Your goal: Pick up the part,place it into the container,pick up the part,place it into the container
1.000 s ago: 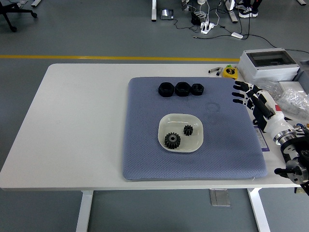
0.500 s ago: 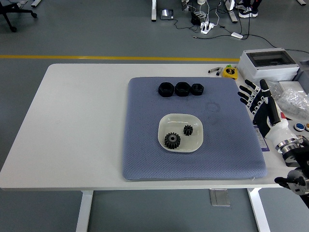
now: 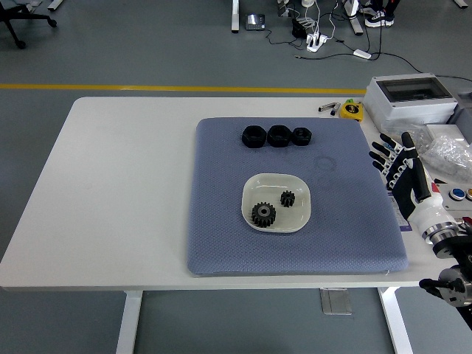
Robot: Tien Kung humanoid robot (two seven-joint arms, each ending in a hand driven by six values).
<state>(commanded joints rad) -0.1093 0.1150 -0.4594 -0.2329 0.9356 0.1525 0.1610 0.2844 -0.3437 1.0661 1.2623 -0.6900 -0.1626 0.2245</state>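
Observation:
A white bowl (image 3: 299, 221) sits in the middle of a blue-grey mat (image 3: 221, 221). Two black gears lie in it: a larger one (image 3: 263, 214) at the front left and a smaller one (image 3: 287, 198) at the back right. Three black parts (image 3: 277, 136) stand in a row at the mat's far edge. My right hand (image 3: 394, 164) is at the mat's right edge, fingers spread and empty, well away from the bowl. My left hand is out of view.
A grey box with a clear lid (image 3: 410, 98) stands at the table's far right, with a yellow tape measure (image 3: 352, 110) beside it. Plastic bags with small items (image 3: 450, 151) lie to the right of my hand.
My right hand has hardly moved and is still at the mat's right edge, with its fingers still spread. The bowl and gears have not moved.

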